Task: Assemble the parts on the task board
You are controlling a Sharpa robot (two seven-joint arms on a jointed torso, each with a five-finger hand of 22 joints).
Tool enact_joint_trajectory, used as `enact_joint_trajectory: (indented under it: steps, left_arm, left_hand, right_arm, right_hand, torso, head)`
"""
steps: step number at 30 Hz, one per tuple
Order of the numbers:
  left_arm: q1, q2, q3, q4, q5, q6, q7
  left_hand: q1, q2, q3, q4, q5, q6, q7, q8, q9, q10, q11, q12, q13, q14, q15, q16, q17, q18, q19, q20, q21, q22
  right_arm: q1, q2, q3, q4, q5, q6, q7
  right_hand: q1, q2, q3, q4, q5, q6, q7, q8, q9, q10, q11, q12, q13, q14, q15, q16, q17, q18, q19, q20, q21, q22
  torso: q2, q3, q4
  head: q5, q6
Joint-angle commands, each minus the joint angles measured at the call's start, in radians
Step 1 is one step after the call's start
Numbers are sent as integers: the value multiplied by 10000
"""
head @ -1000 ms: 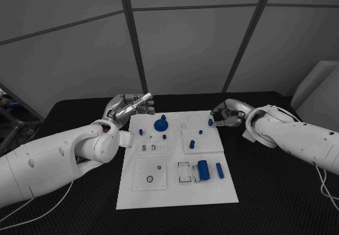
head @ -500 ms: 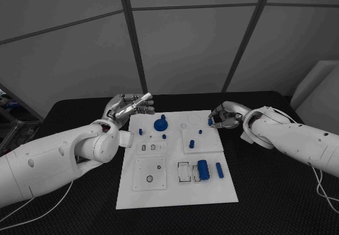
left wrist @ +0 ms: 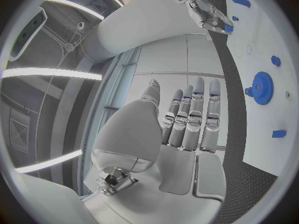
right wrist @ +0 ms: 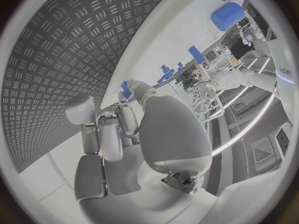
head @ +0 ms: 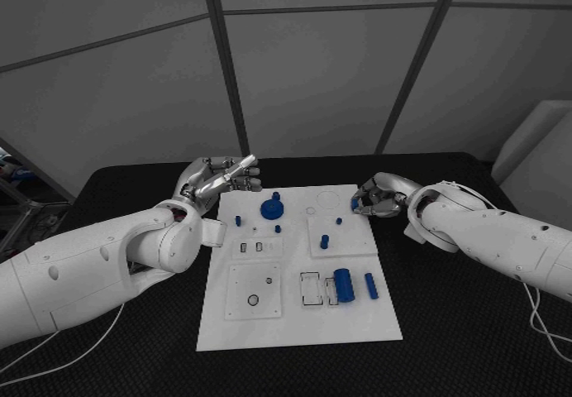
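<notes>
The white task board (head: 298, 331) lies in the middle of the black table. My right hand (head: 379, 197) is at the board's far right corner and is closing thumb and fingertips around a small blue part (head: 355, 203) on the board; the right wrist view shows that blue part (right wrist: 126, 88) at the fingertips of the right hand (right wrist: 124, 134). My left hand (head: 221, 179) hovers off the board's far left corner with its fingers (left wrist: 198, 109) straight and apart, holding nothing. A blue gear (head: 273, 210) stands on the board near it.
Small blue pegs (head: 324, 242) stand in the board's middle rows. A thick blue cylinder (head: 343, 285) and a slimmer blue one (head: 371, 287) lie lower right. Rectangular slots (head: 312, 291) and a round recess (head: 328, 199) show. Black table (head: 464, 331) surrounds the board.
My right hand has edged slightly left toward the board's corner, closing on the small blue part. The left hand has stayed almost in place.
</notes>
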Motion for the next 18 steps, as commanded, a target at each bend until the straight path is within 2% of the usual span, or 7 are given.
enact_joint_trajectory:
  steps: [1,11,18]
  left_arm:
    - [12,-4,9,14,-50,107,22]
    - [12,-4,9,9,-50,115,13]
    - [12,3,9,-1,-50,121,7]
  left_hand:
    - [33,74,-2,-56,-14,34,30,-31,2,34,-15,-21,8,-39,-10,-66,15,492,-75,-1,7,-16]
    - [33,74,-2,-56,-14,34,30,-31,2,34,-15,-21,8,-39,-10,-66,15,492,-75,-1,7,-16]
    - [33,74,-2,-56,-14,34,30,-31,2,34,-15,-21,8,-39,-10,-66,15,492,-75,-1,7,-16]
  right_arm:
    - [-17,18,-10,-25,-75,-28,-84]
    - [-21,62,-10,-62,-75,-188,-124]
    - [-23,49,-9,15,318,-646,-36]
  right_hand:
    - [-109,41,-11,56,-73,83,5,78,18,83,-4,73,18,936,-15,4,2148,-79,75,-26,51,13]
    - [-143,66,3,67,-101,181,-24,119,24,117,-27,103,51,940,-35,10,2162,-80,85,-43,58,21]
    - [-152,208,123,57,114,606,-168,312,85,340,-154,301,298,954,-136,30,2212,-134,276,-127,218,328]
  torso:
    - [-11,8,-3]
    - [-1,14,-10]
    - [-12,14,1]
  head:
    - [10,-8]
    - [11,-14]
    - [17,-17]
